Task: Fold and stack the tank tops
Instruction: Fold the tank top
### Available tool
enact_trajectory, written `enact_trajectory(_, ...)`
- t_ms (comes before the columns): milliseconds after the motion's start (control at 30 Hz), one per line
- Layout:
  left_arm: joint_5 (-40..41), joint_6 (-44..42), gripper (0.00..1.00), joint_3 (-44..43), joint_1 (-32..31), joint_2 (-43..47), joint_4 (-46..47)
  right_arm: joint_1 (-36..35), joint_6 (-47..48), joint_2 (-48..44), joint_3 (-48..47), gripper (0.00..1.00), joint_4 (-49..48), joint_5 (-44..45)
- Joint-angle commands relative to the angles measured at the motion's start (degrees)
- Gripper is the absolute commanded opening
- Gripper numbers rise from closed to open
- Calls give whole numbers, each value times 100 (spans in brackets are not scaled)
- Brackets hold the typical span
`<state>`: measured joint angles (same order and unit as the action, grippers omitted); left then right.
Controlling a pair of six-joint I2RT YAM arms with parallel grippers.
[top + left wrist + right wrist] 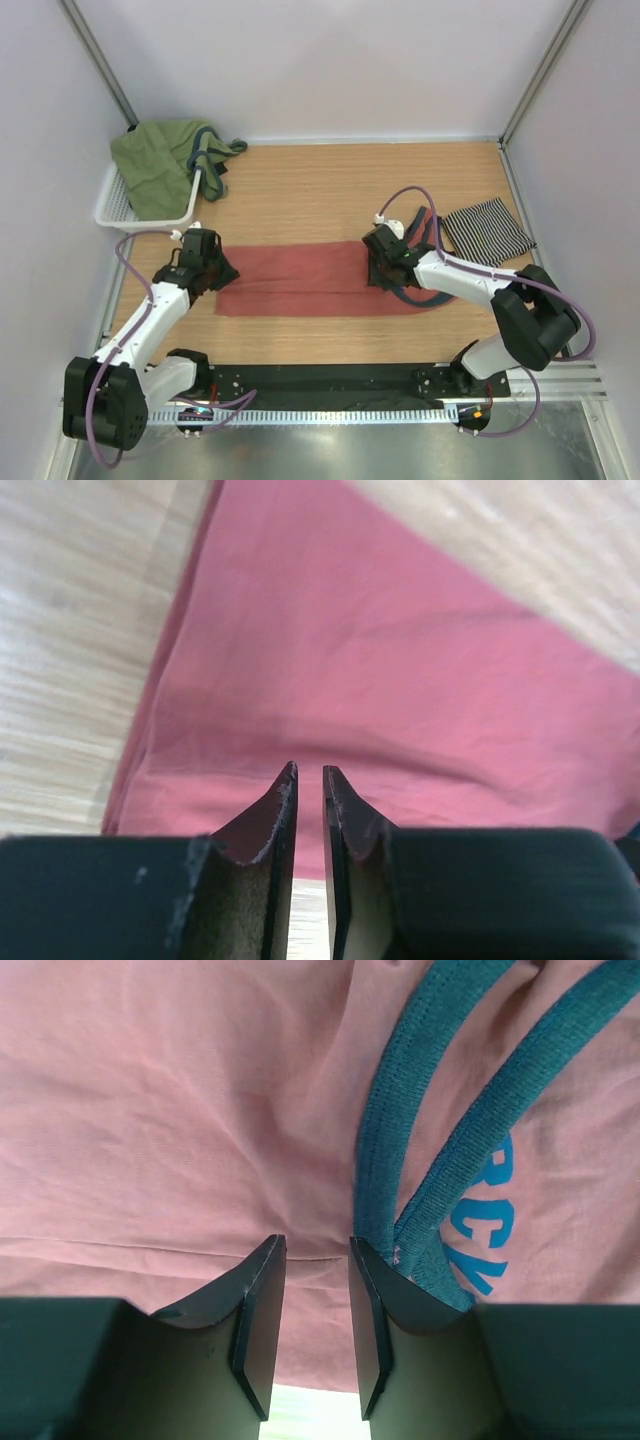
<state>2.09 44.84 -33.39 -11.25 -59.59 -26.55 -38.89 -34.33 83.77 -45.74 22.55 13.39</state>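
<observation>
two tank tops are out on the table [330, 190]. the salmon-red tank top [300, 280] lies flat as a long band with its long axis running left to right, just in front of both arms. the striped tank top [487, 230] sits as a small folded square off the red one's right end, a little farther back.

the left gripper [310, 775] is at the plain left end of the band, above the cloth near its edge. its jaws are closed to a thin slit and nothing shows between them. the right gripper [317, 1250] is at the other end, where the teal trim [400, 1140] of the straps curves past one of its fingers. its jaws stand a narrow gap apart, with cloth seen through the gap, not in it. whether the tips press the fabric, i cannot tell.

as i judge it, the coming fold goes across the long axis, one end carried over to the other. the left arm is nearer the plain end, and the right arm is nearer the straps and the striped square where the stack would go.

at the far left corner, the white basket [140, 222] holds an olive-green cloth [150, 165]. another cloth with dark teal bands [212, 165] hangs over its right rim.
</observation>
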Motion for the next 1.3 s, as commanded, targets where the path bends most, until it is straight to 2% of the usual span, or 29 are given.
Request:
enact_trajectory(0, 2, -1, 17, -457, -9, -43, 150, -65, 40, 8, 55, 37, 31, 16)
enact_trajectory(333, -94, -186, 14, -643, -27, -1299, 422, -575, -434, -888, 741, 34, 189, 59)
enact_trajectory(533, -191, -221, 12, -222, -44, -1239, 492, -575, -338, -809, 566, 34, 180, 208)
enact_trajectory(633, -348, -186, 11, -2, -71, -1011, 493, -567, -224, -582, 163, 35, 154, 261)
enact_trajectory(933, -376, 16, 11, 517, -106, -334, 308, -619, 75, 991, -1287, 35, -127, 15)
enact_trajectory(1100, -350, 16, 10, 535, -106, -465, 255, -795, 5, 1659, -1447, 35, -215, -29)
enact_trajectory(1267, -261, -19, 9, 544, -106, -448, 176, -1111, -170, 1407, -1123, 35, -128, 111)
